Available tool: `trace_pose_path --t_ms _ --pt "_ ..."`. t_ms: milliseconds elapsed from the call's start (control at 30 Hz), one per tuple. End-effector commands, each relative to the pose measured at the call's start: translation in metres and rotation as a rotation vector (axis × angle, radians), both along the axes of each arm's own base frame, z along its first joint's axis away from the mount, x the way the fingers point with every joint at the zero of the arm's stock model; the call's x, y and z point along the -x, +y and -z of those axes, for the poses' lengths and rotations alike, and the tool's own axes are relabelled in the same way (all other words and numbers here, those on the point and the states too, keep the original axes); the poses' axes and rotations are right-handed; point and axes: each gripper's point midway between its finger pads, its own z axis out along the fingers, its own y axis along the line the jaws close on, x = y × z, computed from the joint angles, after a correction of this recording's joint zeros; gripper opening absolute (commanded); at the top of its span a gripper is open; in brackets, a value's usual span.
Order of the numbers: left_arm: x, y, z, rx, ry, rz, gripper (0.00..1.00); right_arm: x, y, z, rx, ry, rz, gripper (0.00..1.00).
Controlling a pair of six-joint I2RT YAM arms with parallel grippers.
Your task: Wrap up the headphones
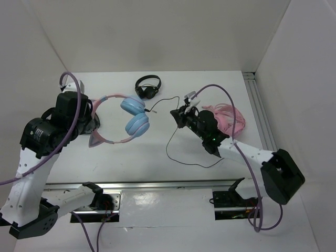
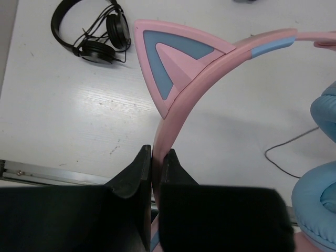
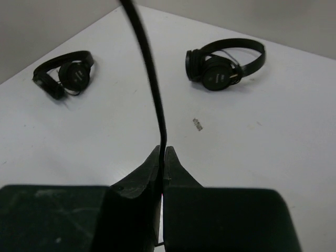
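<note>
The headphones hang above the table's left middle, with a pink cat-eared headband (image 1: 107, 98) and two light blue ear cups (image 1: 137, 125). My left gripper (image 1: 95, 125) is shut on the headband just below one cat ear (image 2: 168, 63), the pink band pinched between the fingertips (image 2: 156, 155). The thin black cable (image 1: 169, 149) runs from the cups to the right, then loops down across the table. My right gripper (image 1: 176, 113) is shut on this cable (image 3: 149, 68), which rises straight out from between its closed fingertips (image 3: 163, 153).
Small black headphones (image 1: 148, 86) lie at the back centre, also in the left wrist view (image 2: 92, 34). The right wrist view shows two black pairs (image 3: 226, 63) (image 3: 65, 73). All-pink headphones (image 1: 228, 118) lie behind the right arm. A metal rail (image 1: 260, 113) edges the table's right side.
</note>
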Motion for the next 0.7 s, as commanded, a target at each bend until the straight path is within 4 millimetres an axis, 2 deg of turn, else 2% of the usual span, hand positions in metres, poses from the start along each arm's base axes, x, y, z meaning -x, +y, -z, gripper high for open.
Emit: trace_pose_path --t_ms 0,33,67,100,133,167,200,233,267,300,333,367,433,500,567,633,667 --pt "-0.029 -0.005 -0.006 -0.051 -0.103 0.053 0.0 0.009 -0.033 -0.051 -0.025 -0.123 0.158 0.0" --pt "-0.032 -0.011 0.001 -0.062 -0.089 0.097 0.0 0.013 -0.037 -0.057 -0.016 -0.136 0.169 0.0" --pt "-0.036 -0.017 0.011 -0.096 -0.056 0.162 0.0 0.018 -0.048 -0.074 -0.025 -0.168 0.197 0.0" --pt "-0.04 -0.033 0.031 -0.082 0.016 0.238 0.0 0.024 -0.048 -0.071 0.017 -0.154 0.19 0.0" --pt "-0.042 -0.046 0.038 -0.068 0.04 0.304 0.0 0.029 -0.046 -0.086 0.017 -0.175 0.175 0.0" --pt "-0.046 -0.059 0.044 -0.058 0.052 0.388 0.0 0.031 -0.049 -0.092 0.047 -0.192 0.175 0.0" --pt "-0.045 -0.078 0.05 -0.029 0.073 0.479 0.0 0.039 -0.045 -0.101 0.053 -0.208 0.14 0.0" --pt "-0.033 -0.111 0.059 0.052 0.112 0.641 0.0 0.044 -0.04 -0.096 0.092 -0.191 0.104 0.0" --pt "-0.032 -0.127 0.068 0.061 0.136 0.734 0.0 0.048 -0.035 -0.11 0.104 -0.22 0.066 0.0" --pt "-0.029 -0.143 0.07 0.077 0.132 0.807 0.0 0.049 -0.03 -0.108 0.128 -0.212 0.043 0.0" --pt "-0.018 -0.165 0.078 0.077 0.169 0.903 0.0 0.048 -0.03 -0.11 0.166 -0.207 0.039 0.0" --pt "-0.012 -0.174 0.083 0.055 0.18 0.959 0.0 0.046 -0.028 -0.106 0.189 -0.197 0.036 0.0" --pt "0.006 -0.201 0.079 0.022 0.169 1.08 0.0 0.04 -0.023 -0.095 0.234 -0.169 0.029 0.0" --pt "0.018 -0.218 0.085 -0.004 0.184 1.172 0.0 0.039 -0.016 -0.085 0.264 -0.153 -0.004 0.0" --pt "0.03 -0.232 0.078 -0.021 0.159 1.227 0.0 0.039 -0.012 -0.074 0.288 -0.128 -0.025 0.0" --pt "0.033 -0.234 0.071 -0.04 0.127 1.255 0.0 0.037 -0.008 -0.06 0.314 -0.1 -0.04 0.0" --pt "0.033 -0.234 0.071 -0.041 0.127 1.255 0.0 0.037 -0.008 -0.06 0.314 -0.1 -0.04 0.0"
